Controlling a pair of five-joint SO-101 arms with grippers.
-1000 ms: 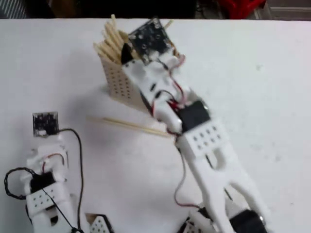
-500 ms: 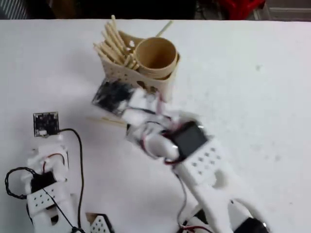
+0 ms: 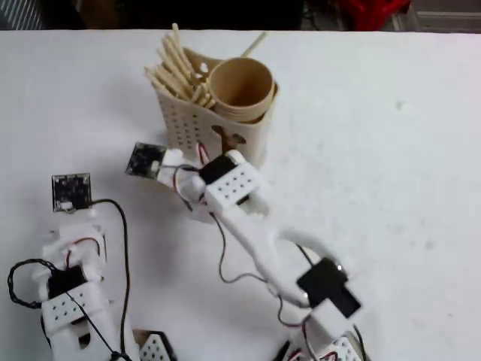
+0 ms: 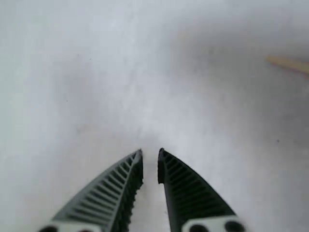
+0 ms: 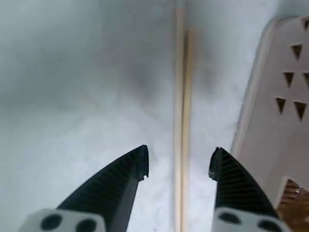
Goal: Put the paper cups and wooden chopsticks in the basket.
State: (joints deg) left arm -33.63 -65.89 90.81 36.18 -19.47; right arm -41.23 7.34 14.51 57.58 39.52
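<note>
Right gripper [image 5: 179, 153] dropped from basket [image 5: 270, 92] to table [image 5: 72, 72]; jaws spread astride wooden chopsticks [image 5: 180, 82]; centre, lower, then pinch both together.

1. The left arm [image 3: 68, 289] is held folded at the near left; the left gripper [image 4: 150, 153] is pointed downward, jaws drawn almost together.
2. The right arm [image 3: 259, 241] is stretched forward, elbow bent; the right gripper [image 5: 179, 152] is held low, jaws spread wide.

Right gripper [image 5: 178, 162]: basket [image 5: 270, 111] wall close on one side; open table [image 5: 72, 72] on the other; chopsticks [image 5: 179, 96] lying between its jaws.
</note>
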